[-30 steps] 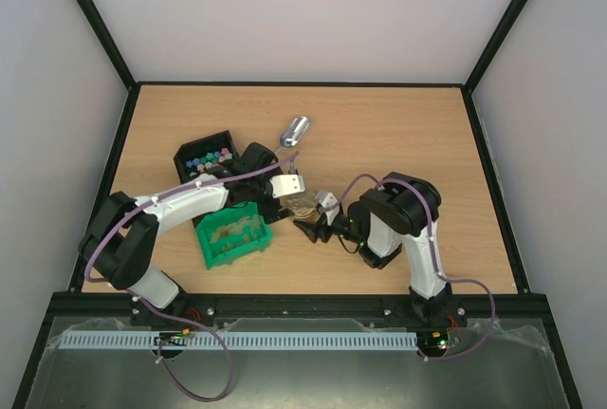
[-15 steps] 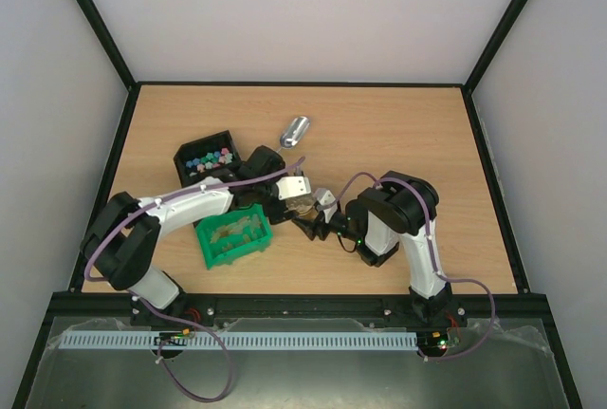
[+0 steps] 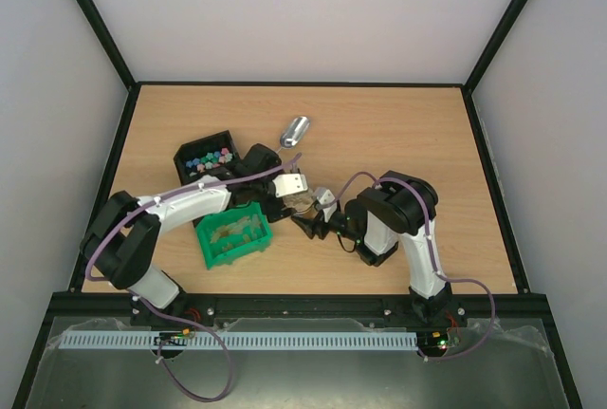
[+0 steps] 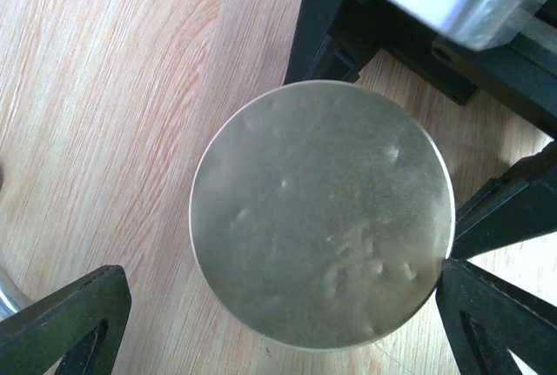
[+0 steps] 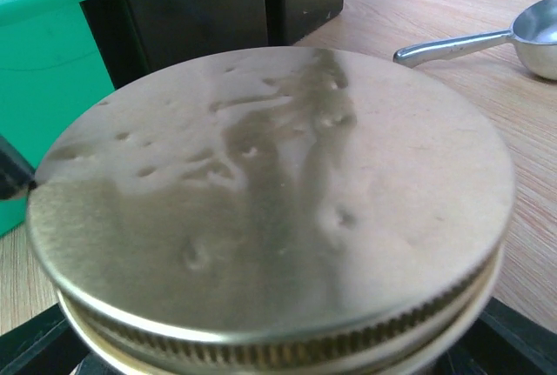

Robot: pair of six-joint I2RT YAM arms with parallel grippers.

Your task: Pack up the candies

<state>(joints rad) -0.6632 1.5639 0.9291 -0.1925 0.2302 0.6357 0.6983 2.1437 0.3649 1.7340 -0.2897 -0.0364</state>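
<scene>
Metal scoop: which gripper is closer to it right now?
Left. The left gripper hangs over the jar, on the side facing the scoop; the right gripper straddles that jar from the near side, farther off.

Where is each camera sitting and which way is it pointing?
Top external: above and behind the bases, looking down on the table; left arm, right arm show.
Left wrist: straight above the gold jar lid, facing down; fingers of the left gripper at bottom corners.
Right wrist: low, looking across that lid to the green bin and metal scoop; fingers of the right gripper below.
Both wrist views share the lid.
</scene>
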